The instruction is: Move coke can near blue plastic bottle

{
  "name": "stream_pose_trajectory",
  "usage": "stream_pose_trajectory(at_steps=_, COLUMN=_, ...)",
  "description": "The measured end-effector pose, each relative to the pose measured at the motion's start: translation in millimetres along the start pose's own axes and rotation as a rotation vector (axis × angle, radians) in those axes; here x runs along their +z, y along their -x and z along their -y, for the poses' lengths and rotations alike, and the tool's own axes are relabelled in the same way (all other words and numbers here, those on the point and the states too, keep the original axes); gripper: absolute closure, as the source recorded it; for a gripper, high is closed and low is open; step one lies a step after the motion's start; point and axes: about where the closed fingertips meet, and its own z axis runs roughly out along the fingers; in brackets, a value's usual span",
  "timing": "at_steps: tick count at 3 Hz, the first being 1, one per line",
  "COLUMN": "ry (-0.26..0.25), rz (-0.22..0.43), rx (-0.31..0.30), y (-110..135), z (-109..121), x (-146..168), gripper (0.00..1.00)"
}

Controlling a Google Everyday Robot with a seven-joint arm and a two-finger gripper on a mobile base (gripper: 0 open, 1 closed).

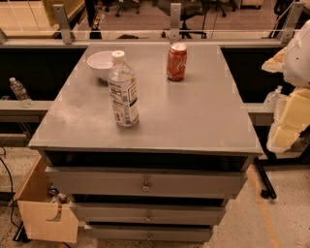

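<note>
The grey metal desk (193, 116) carries both items. The pale tool (286, 127) hangs beyond its right edge; it stands fully open. The tall, clear, white-capped blue plastic bottle (123, 92) stands front-left. The small red coke can (177, 61) stands at the back, untouched. The approach seems pending: the next move calls for reaching across to the can.

At the right edge of the frame, the gripper (289, 118) shows only as blurred yellowish blocks below a white arm housing (299, 51), both cut off by the border. They cover part of a small clear bottle (272, 98) on the ledge behind. The white bowl (98, 63) is partly hidden by the blue plastic bottle (123, 92), whose label print is too small to read. Office chairs (181, 9) are cut off along the top edge. The contents of the wooden box (46, 220), lower left, are indistinct.
</note>
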Motion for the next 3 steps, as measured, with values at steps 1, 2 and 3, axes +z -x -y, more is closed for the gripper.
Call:
stream_pose_trajectory(at_steps=1, ry=0.0, rz=0.0, rx=0.0, y=0.0, z=0.0, x=0.0, gripper=0.0)
stream_pose_trajectory(at_steps=2, ry=-0.071, rz=0.049, rx=0.064, y=-15.0, z=34.4, x=-5.5, gripper=0.0)
stream_pose_trajectory(at_steps=3, ry=-0.118, rz=0.153, rx=0.095, y=-22.4, z=90.7, x=-3.9, gripper=0.0)
